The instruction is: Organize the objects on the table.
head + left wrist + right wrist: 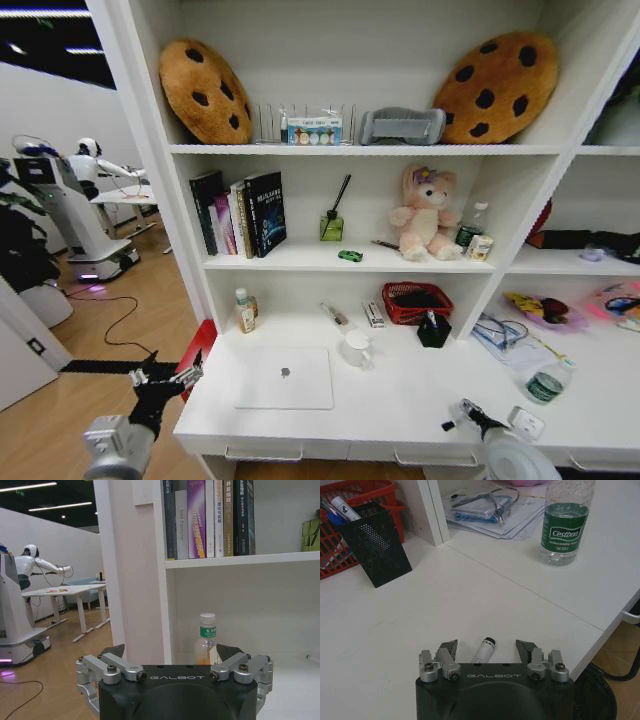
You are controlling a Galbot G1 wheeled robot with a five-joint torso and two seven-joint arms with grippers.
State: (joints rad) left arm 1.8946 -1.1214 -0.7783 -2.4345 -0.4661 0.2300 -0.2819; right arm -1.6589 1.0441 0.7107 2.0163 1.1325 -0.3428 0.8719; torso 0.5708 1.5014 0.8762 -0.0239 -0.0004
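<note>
From the head camera, the silver laptop (284, 378) lies closed on the white desk (400, 395), near its left front corner; a white mug (356, 349) stands just beside its far right corner; behind that, against the back, sit a red basket (415, 301) and a black mesh pen holder (434, 329), touching or nearly so. A small orange-tinted bottle (244, 311) stands at the far left of the desk; a green-labelled water bottle (548, 381) stands on the right section. The left gripper (165, 380) hangs off the desk's left edge, fingers spread and empty; the right gripper (462, 417) hovers low over the front of the desk, right of the laptop.

From the left wrist, the left gripper (170, 659) is released — the small bottle (206, 639) stands between its fingertips but well beyond them, under the shelf of books (210, 517).

From the right wrist, the right gripper (486, 649) is parted wide and holds nothing; a white marker with a black cap (484, 651) lies on the desk (410, 615) between its fingers; the pen holder (374, 542) sits farther off in front of the red basket (350, 510), pens inside — the water bottle (565, 522) is well apart beside some papers (490, 510).
</note>
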